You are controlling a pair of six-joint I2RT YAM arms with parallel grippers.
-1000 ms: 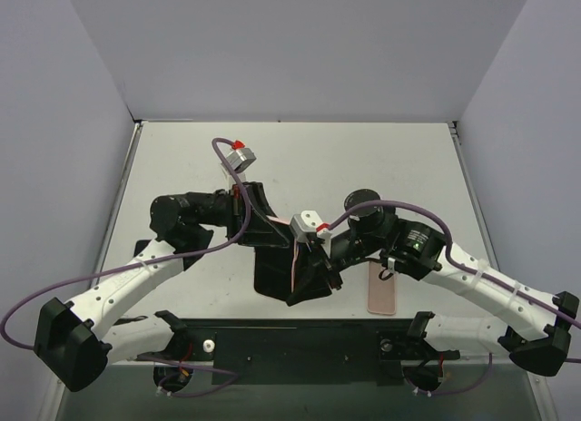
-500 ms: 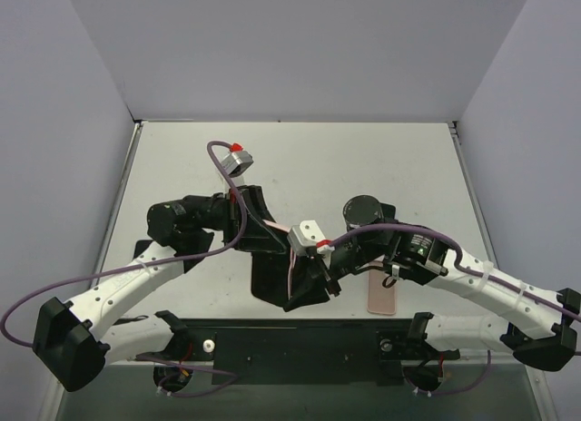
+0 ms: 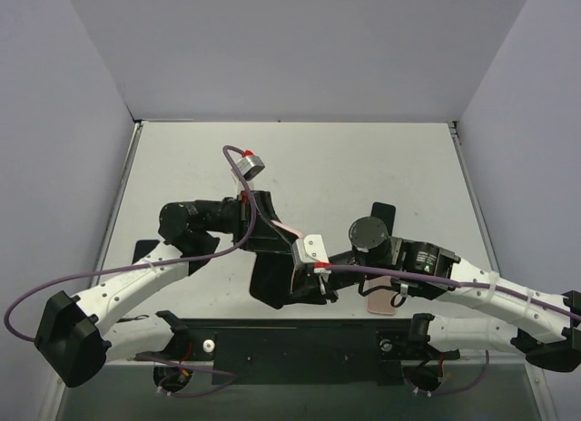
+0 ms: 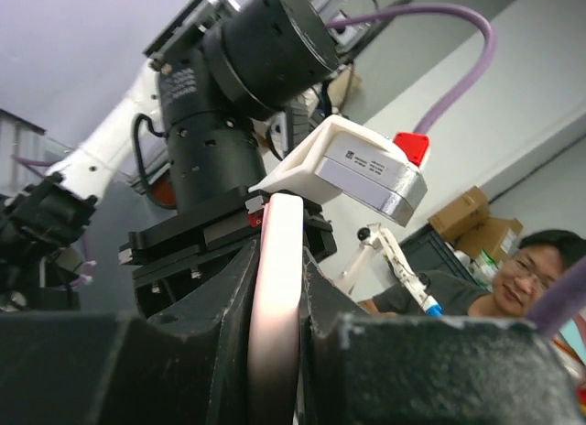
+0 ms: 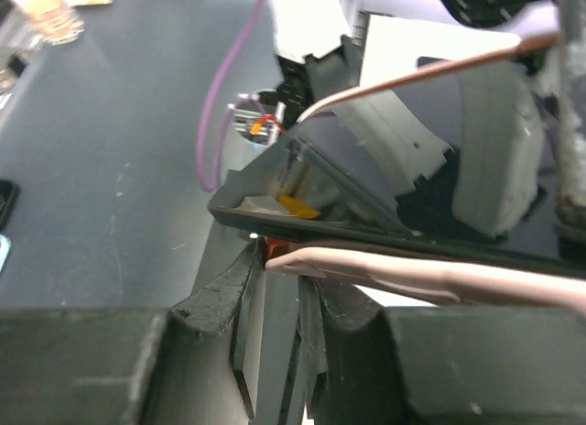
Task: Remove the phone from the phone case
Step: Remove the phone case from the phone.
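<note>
Phone (image 5: 385, 231), a dark glossy slab, shows a gap between itself and the pink phone case (image 5: 439, 274) at the corner nearest my right gripper (image 5: 282, 326), whose fingers are drawn close together on that pink lip. The two part in a thin wedge here and seem to meet again farther along, so I judge the phone only partly freed, most of it seated in the case.

Across from that corner my left gripper (image 4: 276, 324) is clamped on the case's edge, the pink slab standing upright between its fingers. Whether those fingers also bear on the phone I cannot tell. Both grippers appear to hold the bundle above the table (image 3: 363, 167), over its near middle.

Step in hand: peeling the first corner of the case away. The next move, as I read it, calls for a firm left hold while the right draws the lip farther back and along the edge, gently enough that the phone neither snaps back in nor drops.

Partly under my right arm (image 3: 472, 289), a flat pink item (image 3: 379, 305) lies on the table. Beyond the cell, a person in glasses (image 4: 524, 269) is visible.
</note>
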